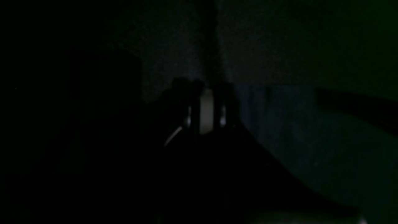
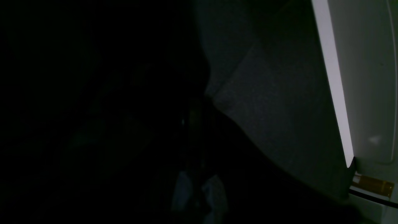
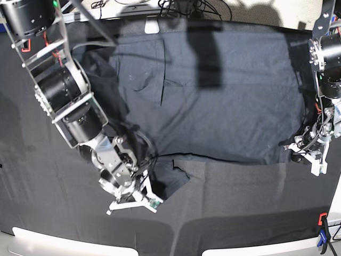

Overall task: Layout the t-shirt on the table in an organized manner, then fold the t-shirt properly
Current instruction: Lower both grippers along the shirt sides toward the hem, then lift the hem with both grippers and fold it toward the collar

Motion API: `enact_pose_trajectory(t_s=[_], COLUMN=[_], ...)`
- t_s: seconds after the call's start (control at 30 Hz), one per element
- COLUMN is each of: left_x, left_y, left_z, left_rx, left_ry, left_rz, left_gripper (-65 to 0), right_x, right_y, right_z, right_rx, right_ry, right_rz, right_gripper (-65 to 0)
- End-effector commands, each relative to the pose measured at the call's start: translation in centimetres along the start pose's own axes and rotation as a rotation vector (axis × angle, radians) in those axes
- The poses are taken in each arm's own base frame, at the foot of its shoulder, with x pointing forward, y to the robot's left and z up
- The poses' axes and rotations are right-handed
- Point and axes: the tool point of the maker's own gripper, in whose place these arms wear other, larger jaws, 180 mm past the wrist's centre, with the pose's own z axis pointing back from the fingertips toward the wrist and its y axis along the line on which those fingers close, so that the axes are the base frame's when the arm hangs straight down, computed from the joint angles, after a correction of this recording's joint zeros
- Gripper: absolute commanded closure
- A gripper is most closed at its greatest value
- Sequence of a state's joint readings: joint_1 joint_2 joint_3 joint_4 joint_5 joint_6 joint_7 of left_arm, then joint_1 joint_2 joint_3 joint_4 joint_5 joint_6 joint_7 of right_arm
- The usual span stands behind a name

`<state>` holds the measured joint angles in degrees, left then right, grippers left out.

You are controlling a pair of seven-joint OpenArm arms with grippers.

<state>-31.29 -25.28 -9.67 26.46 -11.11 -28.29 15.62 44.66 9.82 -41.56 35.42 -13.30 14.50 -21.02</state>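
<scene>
Broadly, one black-clothed table point(image 3: 240, 213) fills the base view, its pale rim showing in two stretches around five and seven o'clock. On it lies one charcoal T-shirt point(image 3: 224, 117), spread from ten o'clock through twelve to between three and four, with one small flap near six. Two robot arms reach in, each with one gripper. The right gripper point(image 3: 152, 200), between six and seven, is pinched narrow on the T-shirt's flap. The left gripper point(image 3: 295, 152), between three and four, is narrow at the hem; I cannot tell whether it grips fabric. One orange-and-blue clamp point(image 3: 323, 232) sits at four.
</scene>
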Motion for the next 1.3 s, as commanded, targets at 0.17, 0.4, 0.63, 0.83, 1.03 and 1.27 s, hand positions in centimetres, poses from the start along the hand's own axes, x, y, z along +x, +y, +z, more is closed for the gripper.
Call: enact_pose_trajectory(t_s=[0.17,0.4,0.63,0.83,1.03,1.27], left_x=[1.0,0.7,0.0,0.9,-1.0,-1.9], left_y=[0.8,0.9,0.6,2.1,2.8,1.9], left_z=[0.3,0.3,2.3,6.1,8.1,9.7], left_rx=[0.021,0.020,0.013,0.100,0.121,0.113], left_ry=[-0.001,-0.003,-0.083,-0.200,-0.175,-0.177], left_rz=[-0.013,-0.005,-0.063,-0.065,-0.071,-0.125], left_gripper=[0.0,0.0,0.0,0.0,0.0,0.0], right_x=[2.4,3.0,-0.5,-5.5,-8.5,-11.2], right_y=[-4.0,-6.2,-5.2,-2.3,0.0,-0.7], right_z=[0.9,3.6,8.0,10.9,14.0,18.4], right_rx=[-0.119,-0.184,-0.220,-0.197,-0.182,-0.235], right_ry=[-0.059,-0.066,-0.137,-0.118,-0.106,-0.091], right_rz=[-0.037,-0.023,0.052,0.132,0.160,0.105], right_gripper=[0.0,0.0,0.0,0.0,0.0,0.0])
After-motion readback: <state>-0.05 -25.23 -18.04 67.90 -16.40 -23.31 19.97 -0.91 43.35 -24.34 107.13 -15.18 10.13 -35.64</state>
